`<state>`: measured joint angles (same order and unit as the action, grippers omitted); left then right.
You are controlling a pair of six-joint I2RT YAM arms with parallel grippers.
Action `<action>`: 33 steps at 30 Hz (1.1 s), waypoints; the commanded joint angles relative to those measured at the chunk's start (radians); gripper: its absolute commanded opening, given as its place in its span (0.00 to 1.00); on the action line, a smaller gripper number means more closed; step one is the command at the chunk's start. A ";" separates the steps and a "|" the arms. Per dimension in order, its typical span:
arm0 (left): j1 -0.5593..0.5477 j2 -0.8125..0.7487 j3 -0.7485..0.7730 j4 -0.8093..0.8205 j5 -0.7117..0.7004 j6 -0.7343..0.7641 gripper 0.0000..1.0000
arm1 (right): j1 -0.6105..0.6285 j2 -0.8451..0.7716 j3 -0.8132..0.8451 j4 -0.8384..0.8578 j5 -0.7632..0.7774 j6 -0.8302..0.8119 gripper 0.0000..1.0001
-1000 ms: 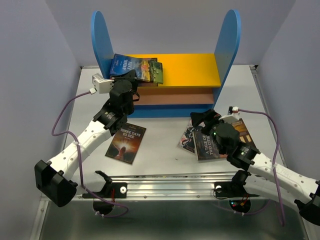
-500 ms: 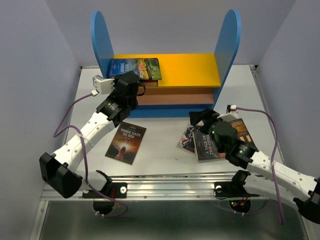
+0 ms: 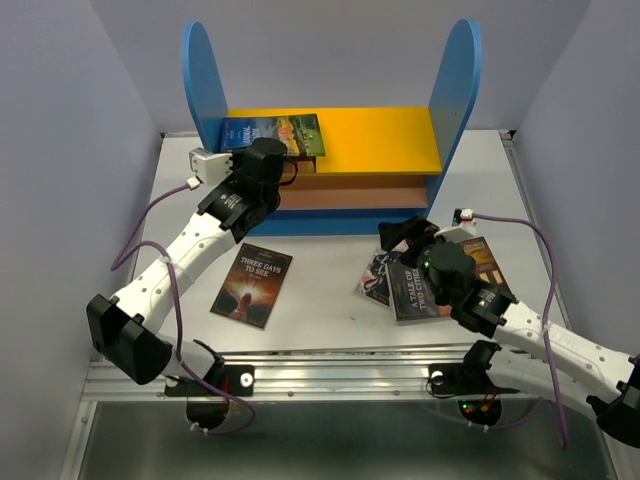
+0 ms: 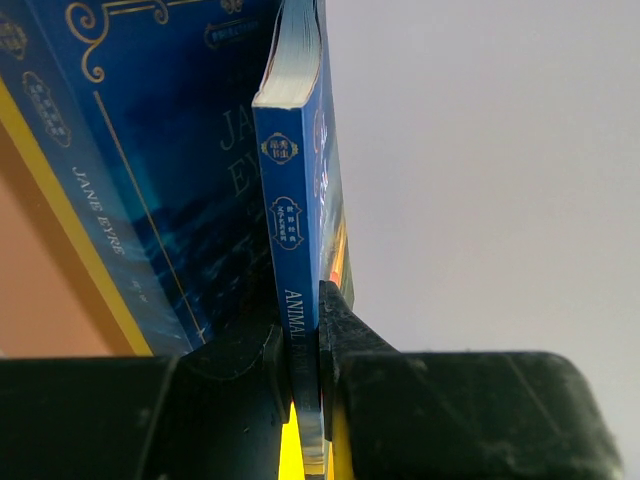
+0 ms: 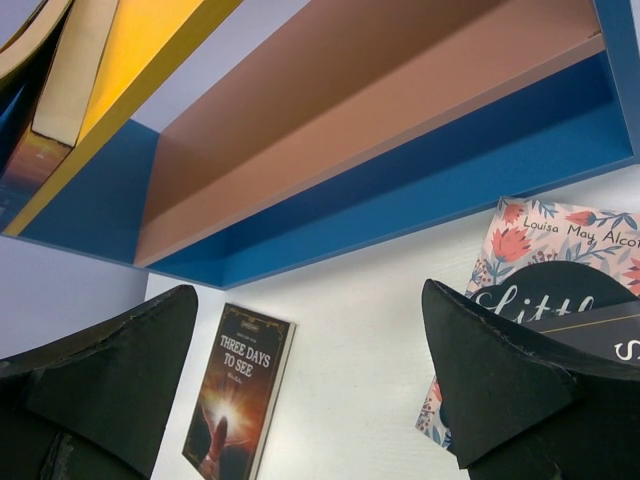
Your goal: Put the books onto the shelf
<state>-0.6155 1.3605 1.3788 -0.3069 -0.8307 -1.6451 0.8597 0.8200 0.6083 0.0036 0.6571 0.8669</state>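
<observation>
The left pincer [image 4: 318, 300] pinches the Animal Farm book [image 4: 290, 150] by one edge, probably so that it can go down flat on top of Jane Eyre [image 4: 150, 180] on the yellow top board [image 3: 380, 135] of the shelf [image 3: 457, 80]. The right pincer [image 5: 308, 300] hangs spread over the worktop [image 3: 320, 270], seemingly ready for the pile [image 3: 415, 290]. Books counted: two at the shelf, Three Days to See [image 3: 252, 285] lying alone, at least three piled.

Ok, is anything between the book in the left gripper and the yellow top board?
Yes: the Jane Eyre book lies on the left end of the yellow top board, beneath the Animal Farm book held by the left gripper.
</observation>
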 commanded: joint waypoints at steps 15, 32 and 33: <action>0.076 -0.089 -0.033 -0.024 -0.002 -0.059 0.07 | 0.004 0.025 0.054 0.027 0.016 0.000 1.00; 0.085 -0.126 -0.063 -0.008 0.107 0.019 0.66 | 0.004 0.036 0.059 0.036 -0.028 0.001 1.00; 0.085 -0.126 -0.061 -0.008 0.108 0.025 0.68 | 0.004 0.041 0.064 0.039 -0.037 -0.011 1.00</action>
<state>-0.5346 1.2713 1.3083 -0.3397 -0.7189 -1.6581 0.8597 0.8478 0.6147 0.0071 0.6292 0.8700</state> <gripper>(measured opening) 0.661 0.995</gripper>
